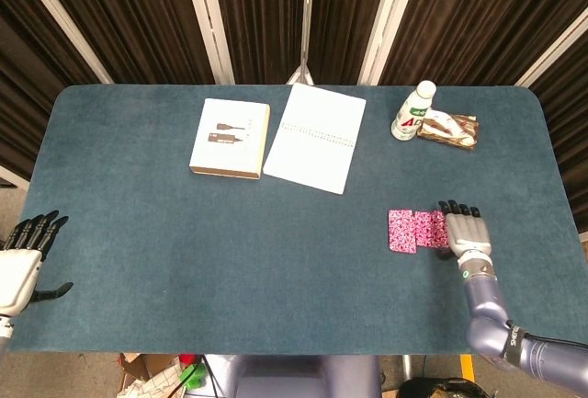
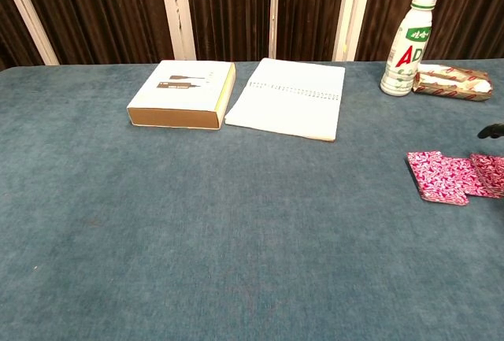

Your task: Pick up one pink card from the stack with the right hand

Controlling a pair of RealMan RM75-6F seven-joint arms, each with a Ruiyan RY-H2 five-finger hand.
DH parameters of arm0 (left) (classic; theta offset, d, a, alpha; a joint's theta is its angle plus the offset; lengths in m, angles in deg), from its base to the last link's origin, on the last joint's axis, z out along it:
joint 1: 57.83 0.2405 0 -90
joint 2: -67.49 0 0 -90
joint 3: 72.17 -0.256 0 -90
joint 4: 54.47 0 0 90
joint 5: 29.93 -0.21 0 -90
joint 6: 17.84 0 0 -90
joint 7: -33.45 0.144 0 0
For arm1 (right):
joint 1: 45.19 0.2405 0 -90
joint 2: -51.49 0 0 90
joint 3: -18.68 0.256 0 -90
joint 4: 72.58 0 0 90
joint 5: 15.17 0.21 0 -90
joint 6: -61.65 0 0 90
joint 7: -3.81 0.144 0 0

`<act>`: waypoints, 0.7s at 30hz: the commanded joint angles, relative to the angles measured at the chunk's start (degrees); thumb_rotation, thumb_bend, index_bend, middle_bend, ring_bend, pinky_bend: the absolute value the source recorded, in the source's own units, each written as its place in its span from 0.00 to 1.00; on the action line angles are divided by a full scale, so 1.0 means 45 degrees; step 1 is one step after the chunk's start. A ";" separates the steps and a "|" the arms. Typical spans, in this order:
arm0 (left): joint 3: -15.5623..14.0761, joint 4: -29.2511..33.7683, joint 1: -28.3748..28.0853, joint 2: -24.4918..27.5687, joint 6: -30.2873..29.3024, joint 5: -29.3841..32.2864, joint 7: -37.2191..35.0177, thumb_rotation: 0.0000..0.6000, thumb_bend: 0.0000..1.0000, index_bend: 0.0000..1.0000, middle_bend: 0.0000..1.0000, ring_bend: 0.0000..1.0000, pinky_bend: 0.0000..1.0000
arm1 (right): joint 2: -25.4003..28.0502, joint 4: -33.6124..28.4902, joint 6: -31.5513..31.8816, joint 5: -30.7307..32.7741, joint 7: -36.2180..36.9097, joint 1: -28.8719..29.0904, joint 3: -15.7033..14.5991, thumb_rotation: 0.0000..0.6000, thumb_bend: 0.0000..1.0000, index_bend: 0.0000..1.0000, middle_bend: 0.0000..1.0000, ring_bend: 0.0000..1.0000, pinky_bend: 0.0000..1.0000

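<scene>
Step in hand looks like the grasp itself: right hand sits palm-down at the right end of the pink cards, fingers pointing away from the robot, over the edge of the rightmost card. Cards lie fanned in a short row on the table, right side, nearer the robot than the bottle and the snack packet.

Chest view shows the cards at the right edge of frame, w/ only a dark bit of the hand at the border. One card looks to overlap the next; can't count how many are there.

Fingers: seen from above only, backs of them. They look fairly straight, side by side, but whether a card is pinched under them or just touched, can't tell. No card is visibly lifted off the cloth in either view.

Left hand hovers at the near-left table edge, holding nothing, fingers apart and extended. Not part of this.

Next move, as I judge it: get thumb + a finger onto one card only, prob. the rightmost/top one, slide or peel it off the others, then lift straight up. Thin flat card on soft cloth = hard to get under; risk of dragging two at once.

Box and notebook sit well apart from the cards, far side, no obstacle.
</scene>
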 commanded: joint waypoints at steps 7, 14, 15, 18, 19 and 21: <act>0.0008 0.0005 -0.0004 0.0017 0.0011 0.0022 -0.0057 1.00 0.04 0.00 0.00 0.00 0.00 | -0.0043 -0.1686 0.0296 -0.0367 -0.0429 0.0463 0.0019 1.00 0.29 0.00 0.00 0.00 0.00; -0.0007 -0.0018 0.0007 0.0063 0.0003 -0.0011 -0.0218 1.00 0.04 0.00 0.00 0.00 0.00 | -0.0720 -0.1442 0.0487 0.0096 -0.0580 0.0808 0.0166 1.00 0.29 0.00 0.00 0.00 0.00; -0.0014 -0.0026 0.0005 0.0066 0.0009 -0.0022 -0.0237 1.00 0.04 0.00 0.00 0.00 0.00 | -0.0807 -0.1368 0.0508 0.0137 -0.0638 0.0864 0.0161 1.00 0.29 0.00 0.00 0.00 0.00; -0.0039 -0.0037 -0.0002 0.0081 0.0032 -0.0062 -0.0284 1.00 0.04 0.00 0.00 0.00 0.00 | -0.1037 -0.1088 0.0577 0.0300 -0.0800 0.1008 0.0139 1.00 0.29 0.00 0.00 0.00 0.00; -0.0047 -0.0043 -0.0007 0.0086 0.0037 -0.0085 -0.0289 1.00 0.04 0.00 0.00 0.00 0.00 | -0.1096 -0.0995 0.0585 0.0376 -0.0825 0.1043 0.0146 1.00 0.29 0.00 0.00 0.00 0.00; -0.0058 -0.0048 -0.0012 0.0094 0.0036 -0.0119 -0.0301 1.00 0.04 0.00 0.00 0.00 0.00 | -0.1188 -0.0822 0.0579 0.0528 -0.0847 0.1099 0.0163 1.00 0.29 0.00 0.00 0.00 0.00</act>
